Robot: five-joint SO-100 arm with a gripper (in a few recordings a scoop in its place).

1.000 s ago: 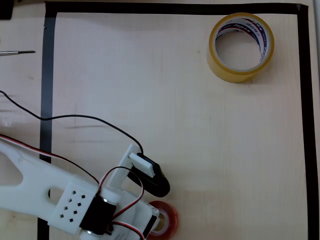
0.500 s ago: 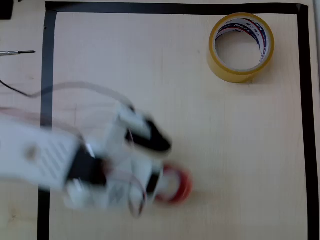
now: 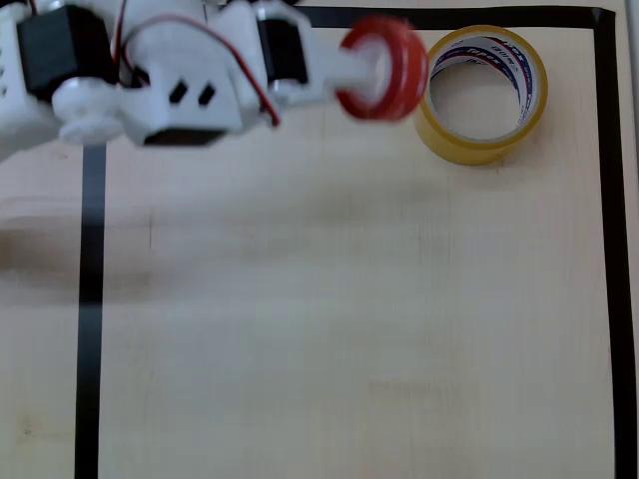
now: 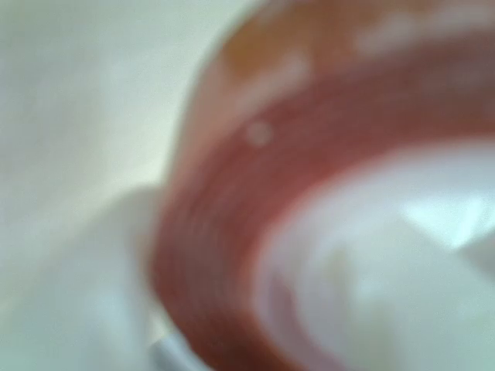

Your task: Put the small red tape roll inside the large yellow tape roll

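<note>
Arm (image 3: 150,85): a white plastic body with black motor blocks and red and black wires is being shown reaching in from the upper left of the overhead view, softened by blur.
Pincer (image 3: 371,70): a pale finger is being seen running through the centre hole of the small red tape roll; the roll is being carried on it, raised off the table. The second finger is being softened by blur, but the pincer stands only slightly open, stopped by the roll.
Small red tape roll (image 3: 384,68): a flat, glossy red ring with a white core is being held at the arm's tip, near the top of the overhead view, its right edge overlapping the left rim of the large yellow tape roll as seen from above. In the wrist view the small red tape roll (image 4: 232,232) is being shown very close and out of focus, as a curved red band around a white middle.
Large yellow tape roll (image 3: 439,135): a tall ring of translucent yellow tape is lying flat on the table at the upper right, hole upward, with red and blue print on its white inner wall.
Table (image 3: 349,319): a smooth, pale wood-grain surface is being bordered by a frame of black tape (image 3: 92,329) along the left, top and right.
</note>
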